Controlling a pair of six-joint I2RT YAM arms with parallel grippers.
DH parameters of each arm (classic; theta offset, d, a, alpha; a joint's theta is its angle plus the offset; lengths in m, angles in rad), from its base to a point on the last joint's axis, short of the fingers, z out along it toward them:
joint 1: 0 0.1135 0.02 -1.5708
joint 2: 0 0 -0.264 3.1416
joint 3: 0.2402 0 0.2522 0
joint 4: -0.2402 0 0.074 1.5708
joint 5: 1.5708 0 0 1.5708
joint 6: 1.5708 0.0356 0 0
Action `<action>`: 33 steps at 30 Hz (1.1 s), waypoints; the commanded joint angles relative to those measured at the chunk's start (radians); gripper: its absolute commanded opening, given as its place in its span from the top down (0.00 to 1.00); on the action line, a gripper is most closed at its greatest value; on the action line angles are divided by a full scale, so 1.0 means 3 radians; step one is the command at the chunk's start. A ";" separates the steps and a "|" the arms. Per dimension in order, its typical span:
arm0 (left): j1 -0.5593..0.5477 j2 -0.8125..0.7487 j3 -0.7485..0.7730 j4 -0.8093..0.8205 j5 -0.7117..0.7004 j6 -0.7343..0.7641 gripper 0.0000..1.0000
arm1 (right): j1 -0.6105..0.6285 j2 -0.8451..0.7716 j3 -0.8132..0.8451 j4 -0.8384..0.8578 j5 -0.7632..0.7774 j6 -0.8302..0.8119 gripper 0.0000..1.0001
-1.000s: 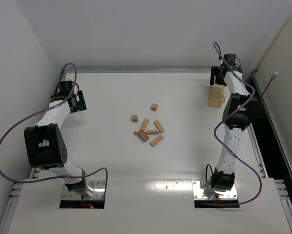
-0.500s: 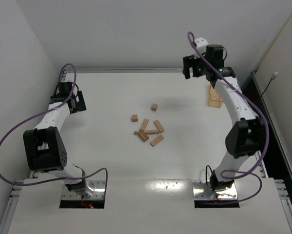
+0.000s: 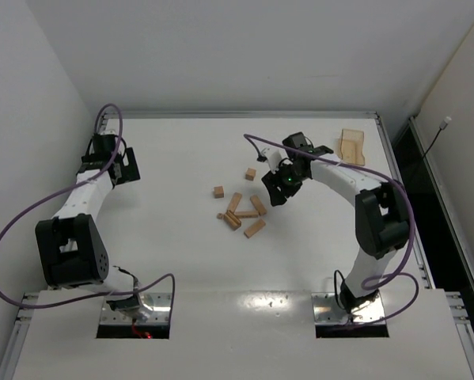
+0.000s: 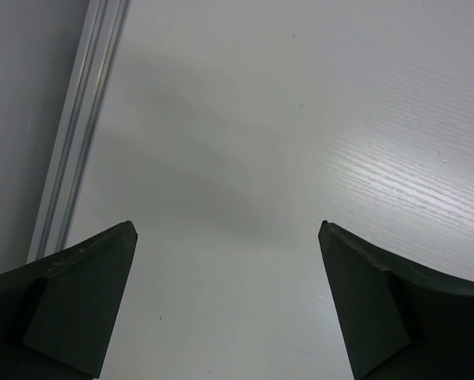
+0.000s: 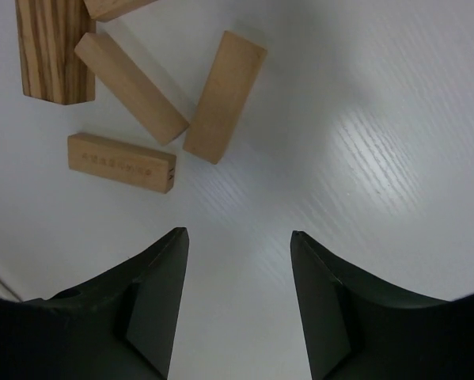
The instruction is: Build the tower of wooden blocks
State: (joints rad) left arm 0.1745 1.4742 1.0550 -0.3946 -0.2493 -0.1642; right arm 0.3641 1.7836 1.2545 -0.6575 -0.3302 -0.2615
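overhead first: the wood blocks point(image 3: 240, 210) lie loose in the middle of the table point(image 3: 173, 261), and no tower stands yet. i count about eight: two lone cubes and some six pieces in a touching heap, mostly short bars, though the heap is too small to count surely. one flat tray point(image 3: 351, 146) lies near the far right corner, well apart from them. the right gripper point(image 3: 274, 192) hangs just beside the heap, and the left gripper point(image 3: 130, 169) sits far off by the left edge. from up here i cannot tell how wide either one stands.

left wrist: its fingers are spread wide over bare table with nothing between them, and one rail point(image 4: 74, 158) runs alongside.

right wrist: the fingers are spread and empty. four blocks and a cut-off fifth lie ahead, three of them bars lying flat. i judge them light, rigid and smooth, so apt to skate. each is best pinched across its narrow width at mid-length, square to the long sides.
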 commanded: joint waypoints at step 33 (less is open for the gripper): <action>-0.0024 -0.0041 -0.0111 0.0185 -0.0054 0.0057 0.00 | 0.0683 0.1009 0.0604 0.0300 0.0947 0.1230 0.49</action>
State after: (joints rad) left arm 0.1745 1.4681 1.0122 -0.3729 -0.2535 -0.1574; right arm 0.5430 2.0605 1.4113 -0.5632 -0.0586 0.1017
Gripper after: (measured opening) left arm 1.000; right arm 0.518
